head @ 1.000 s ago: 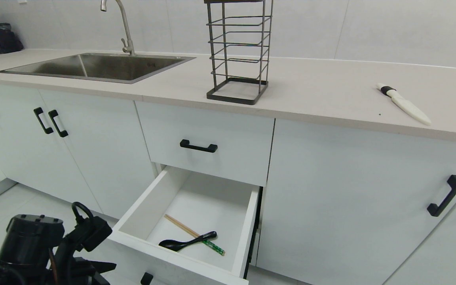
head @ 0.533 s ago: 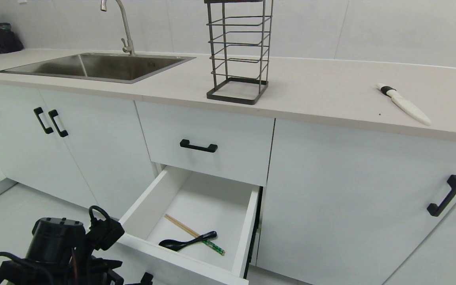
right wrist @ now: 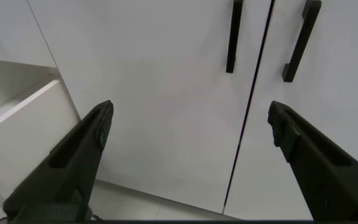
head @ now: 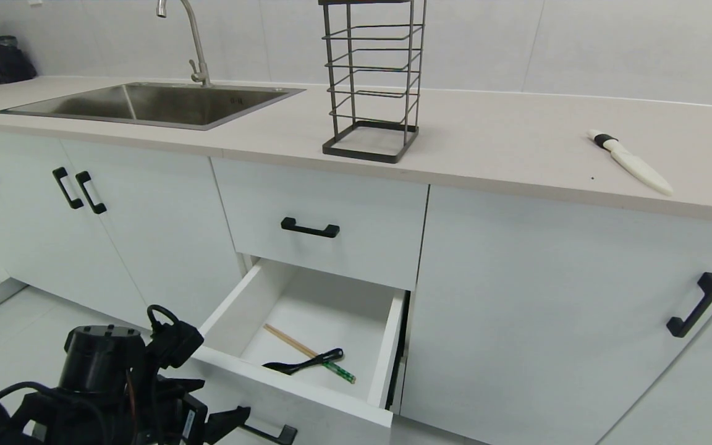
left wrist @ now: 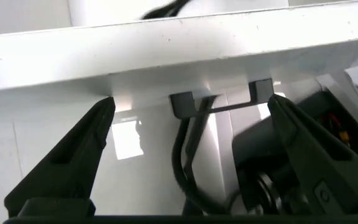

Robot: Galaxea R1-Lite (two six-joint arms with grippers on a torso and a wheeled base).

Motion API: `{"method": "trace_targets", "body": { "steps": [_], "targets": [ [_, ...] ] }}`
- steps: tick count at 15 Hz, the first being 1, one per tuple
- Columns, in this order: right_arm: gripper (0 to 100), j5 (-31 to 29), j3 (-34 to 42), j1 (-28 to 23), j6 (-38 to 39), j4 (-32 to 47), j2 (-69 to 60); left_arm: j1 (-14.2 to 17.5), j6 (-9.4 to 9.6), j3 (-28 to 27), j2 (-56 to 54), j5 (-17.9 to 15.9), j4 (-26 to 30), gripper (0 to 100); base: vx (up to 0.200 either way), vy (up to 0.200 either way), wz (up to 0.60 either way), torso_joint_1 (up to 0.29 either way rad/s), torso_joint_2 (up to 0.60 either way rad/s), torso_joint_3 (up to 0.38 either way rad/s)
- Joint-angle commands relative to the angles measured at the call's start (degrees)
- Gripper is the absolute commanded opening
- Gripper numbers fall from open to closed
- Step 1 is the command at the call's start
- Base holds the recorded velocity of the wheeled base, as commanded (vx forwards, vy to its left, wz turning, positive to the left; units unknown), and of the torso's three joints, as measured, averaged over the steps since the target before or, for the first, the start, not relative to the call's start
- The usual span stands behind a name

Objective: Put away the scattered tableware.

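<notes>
Head view, lower centre: open drawer (head: 238, 312) holds black spoon (head: 305, 363) and chopsticks (head: 288, 340). Left gripper (left wrist: 191, 107) gapes wide, empty, around the drawer handle (left wrist: 229, 106). Right gripper (right wrist: 191, 111) is spread, empty, facing cabinet doors (right wrist: 154, 74). White knife (head: 631, 162) lies upper right on counter (head: 517, 142).

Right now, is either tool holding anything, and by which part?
Nothing is held. The left tool is open, lined up on the drawer handle but not clamped on it. The right tool is open, facing the cabinet doors.

Black spoon (head: 283, 368), chopsticks (head: 292, 342) in open drawer (head: 297, 388)
</notes>
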Motion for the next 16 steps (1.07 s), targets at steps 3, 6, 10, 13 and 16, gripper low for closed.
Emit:
{"method": "trace_targets", "body": {
  "steps": [3,6,10,13,16],
  "targets": [
    [100,0.0,0.0,0.0,0.0,0.0,0.1,0.6,0.0,-7.2,4.6,-0.2,-0.4,100,0.0,0.0,0.0,0.0,0.0,0.0],
    [100,0.0,0.0,0.0,0.0,0.0,0.1,0.6,0.08,-12.2,9.9,-0.3,-2.2,100,0.0,0.0,0.0,0.0,0.0,0.0],
    [100,0.0,0.0,0.0,0.0,0.0,0.1,0.7,0.0,-18.9,16.5,-1.6,-8.4,100,0.0,0.0,0.0,0.0,0.0,0.0],
    [100,0.0,0.0,0.0,0.0,0.0,0.1,0.9,0.08,-23.6,19.9,-1.9,-9.2,100,0.0,0.0,0.0,0.0,0.0,0.0],
    [100,0.0,0.0,0.0,0.0,0.0,0.1,0.9,0.08,-28.1,22.6,-2.9,-11.2,100,0.0,0.0,0.0,0.0,0.0,0.0]
  ]
}}
